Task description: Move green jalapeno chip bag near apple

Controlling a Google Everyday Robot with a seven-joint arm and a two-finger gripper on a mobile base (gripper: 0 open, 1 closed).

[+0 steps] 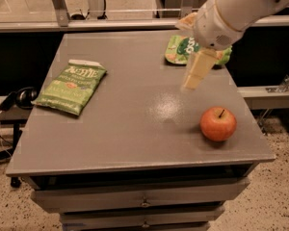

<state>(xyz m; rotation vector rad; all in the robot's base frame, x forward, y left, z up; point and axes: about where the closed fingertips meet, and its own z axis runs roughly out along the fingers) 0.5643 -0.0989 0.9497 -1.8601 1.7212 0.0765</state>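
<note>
Gripper (196, 69) hovers before bright green bag (176, 50).

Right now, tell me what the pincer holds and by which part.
Nothing. The pincer hangs over the table, apart from the green jalapeno chip bag and the apple, which both lie on it.

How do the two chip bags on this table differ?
The green jalapeno chip bag is olive, fully visible, at the left edge of the table; the brighter green bag lies far right, partly hidden by the arm, whose gripper hovers over mid-table. Both lie flat, untouched.
</note>
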